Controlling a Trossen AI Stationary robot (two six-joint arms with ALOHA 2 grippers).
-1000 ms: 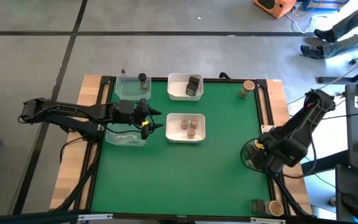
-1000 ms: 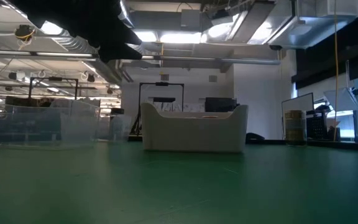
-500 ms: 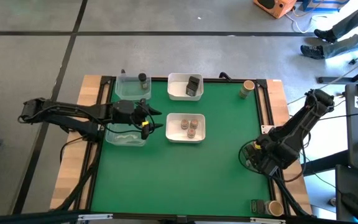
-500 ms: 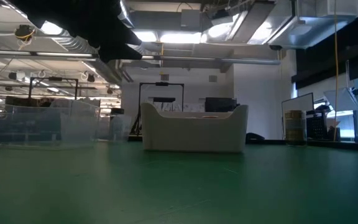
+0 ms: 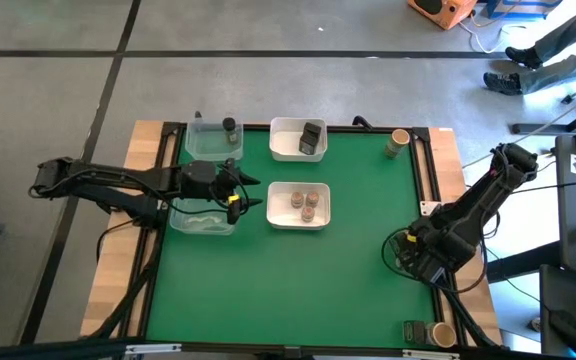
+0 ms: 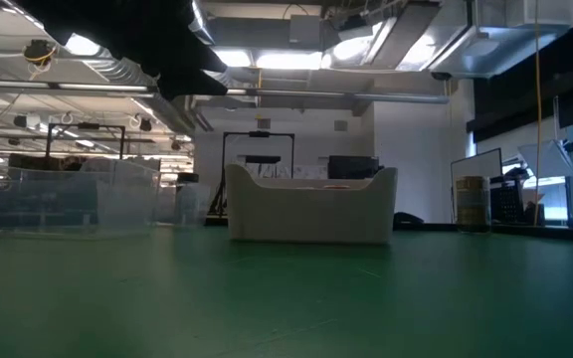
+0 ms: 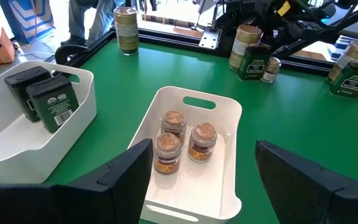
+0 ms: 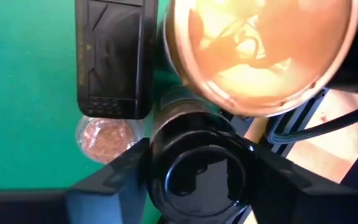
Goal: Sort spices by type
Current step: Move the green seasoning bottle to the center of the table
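Spices, a black cylindrical container (image 8: 199,171) first, are sitting between your right hand's (image 8: 199,186) narrowing fingers at the table's right edge, while your left hand (image 7: 201,180) is hovering open to the left of the white tray (image 7: 219,106).

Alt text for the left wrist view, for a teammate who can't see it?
A white tray on green table holds three small brown jars, seen between the left gripper's open fingers. Beside it, another white tray holds two dark tins. More spice containers stand along the far edge.
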